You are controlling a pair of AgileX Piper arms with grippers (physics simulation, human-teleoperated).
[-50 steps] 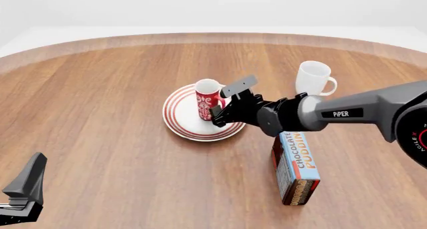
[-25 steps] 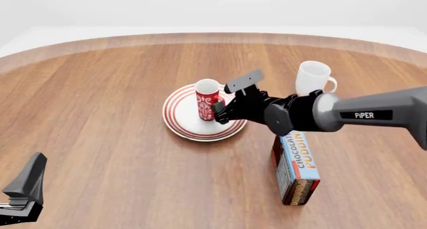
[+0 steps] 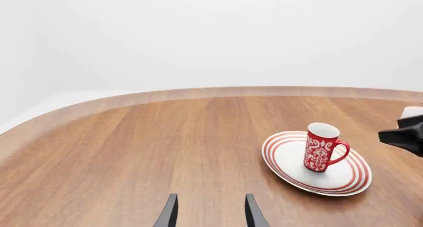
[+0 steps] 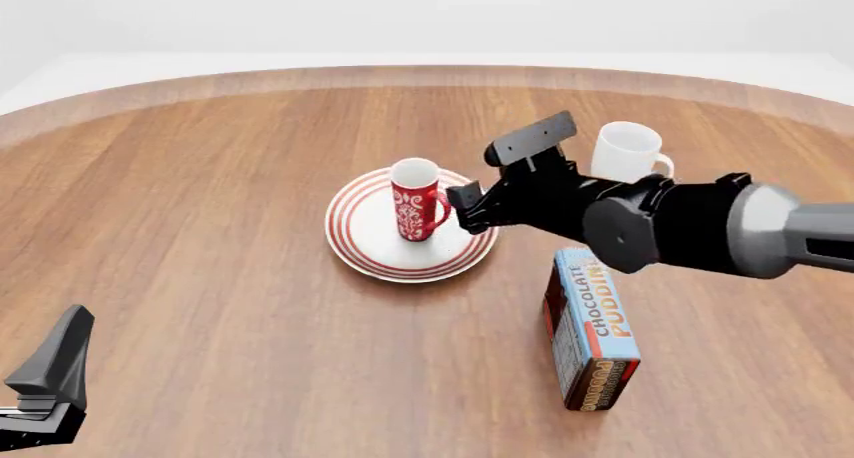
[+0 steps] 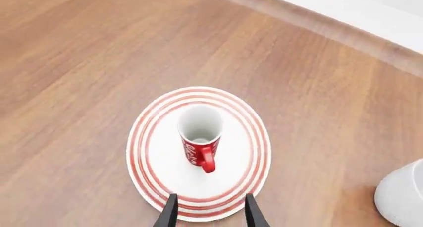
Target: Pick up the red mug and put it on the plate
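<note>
The red mug [image 4: 416, 200] stands upright on the plate [image 4: 350, 240], handle toward my right arm. My right gripper [image 4: 467, 206] is open and empty, raised a little to the right of the mug and apart from it. In the right wrist view the mug [image 5: 198, 138] and plate [image 5: 150, 152] lie beyond the open gripper [image 5: 210, 214]. My left gripper [image 4: 51, 376] is low at the near left, far from the plate. In the left wrist view it [image 3: 210, 216] is open and empty, with the mug [image 3: 320, 147] and plate [image 3: 284, 160] ahead.
A plain white mug [image 4: 627, 156] stands behind my right arm, and it also shows in the right wrist view [image 5: 403, 197]. A chocolate pudding box [image 4: 597, 328] stands upright at the near right, under the right arm.
My right gripper has drawn back from the red mug, up and to the right. The mug stays upright on the plate. The left arm has not moved.
</note>
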